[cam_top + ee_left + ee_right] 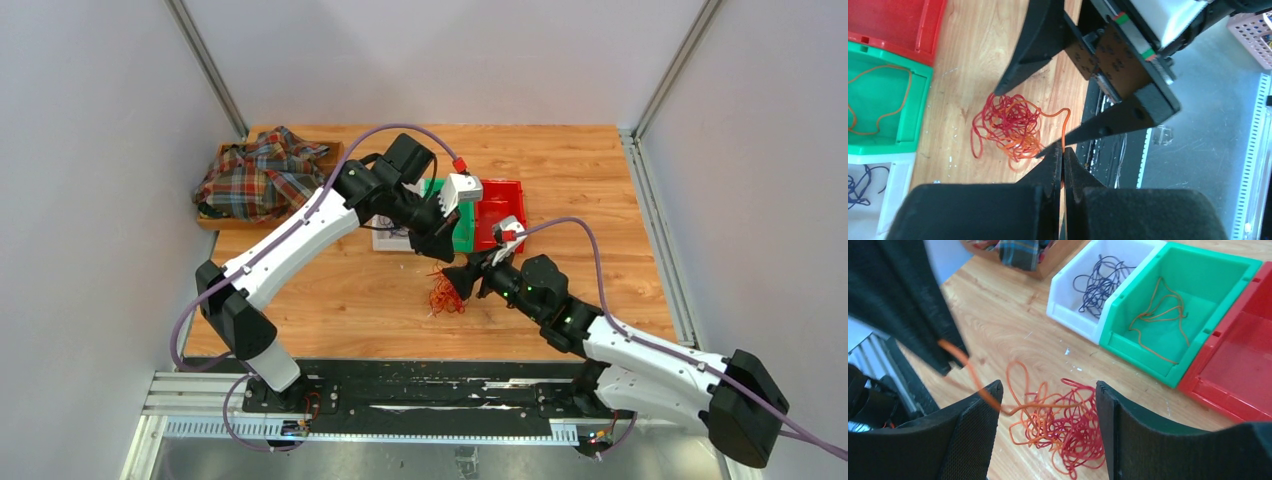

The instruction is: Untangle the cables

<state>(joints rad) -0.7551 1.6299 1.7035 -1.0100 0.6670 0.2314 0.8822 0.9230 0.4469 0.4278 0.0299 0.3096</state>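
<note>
A clump of red and orange cables (445, 296) lies on the wooden table, also in the left wrist view (1010, 127) and the right wrist view (1070, 427). My left gripper (1063, 151) is shut on one orange cable (1066, 120) that runs out of the clump and rises off the table; in the top view it (440, 250) hangs just above the clump. My right gripper (1048, 387) is open, its fingers (975, 425) either side of the clump, well above it (460, 282). The held orange strand (955, 354) passes over its left finger.
Three bins stand side by side behind the clump: a white bin (1068, 305) with dark purple cables (1098, 282), a green bin (1128, 340) with an orange cable (1163, 310), and a red bin (1243, 375). A wooden tray with plaid cloth (260, 175) sits at the back left.
</note>
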